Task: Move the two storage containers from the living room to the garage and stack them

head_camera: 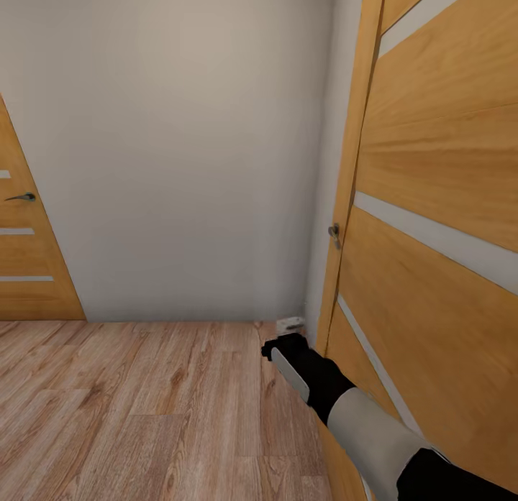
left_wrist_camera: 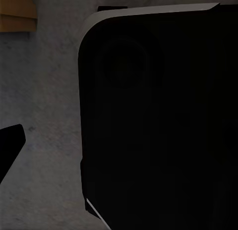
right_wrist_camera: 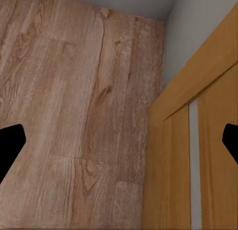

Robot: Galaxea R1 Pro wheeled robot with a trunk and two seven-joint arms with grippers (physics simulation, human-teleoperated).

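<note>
The right arm enters at the near right of the head view, a black and pale grey forearm reaching forward and low over the light wood-plank floor. Its right gripper hangs just beside the foot of a wooden door with pale horizontal stripes, which stands at the right and runs from near to far. In the right wrist view, two dark fingertips sit at opposite edges with bare planks and the door's lower panel between them, so the fingers are spread and grip nothing.

The left wrist view is dim: a large black rounded body covers most of it, with mottled grey surface beside it and a small patch of wood in one corner. One dark fingertip of the left gripper shows at the edge; whether those fingers are spread or pressed together I cannot tell.

Farther on, the planks are bare by the corner where the door frame meets the wall. A metal door handle projects from the door's edge. The plain white wall closes the far side, and at far left stands a second wooden door with its own handle.

Neither orange-red container can be seen from here.
</note>
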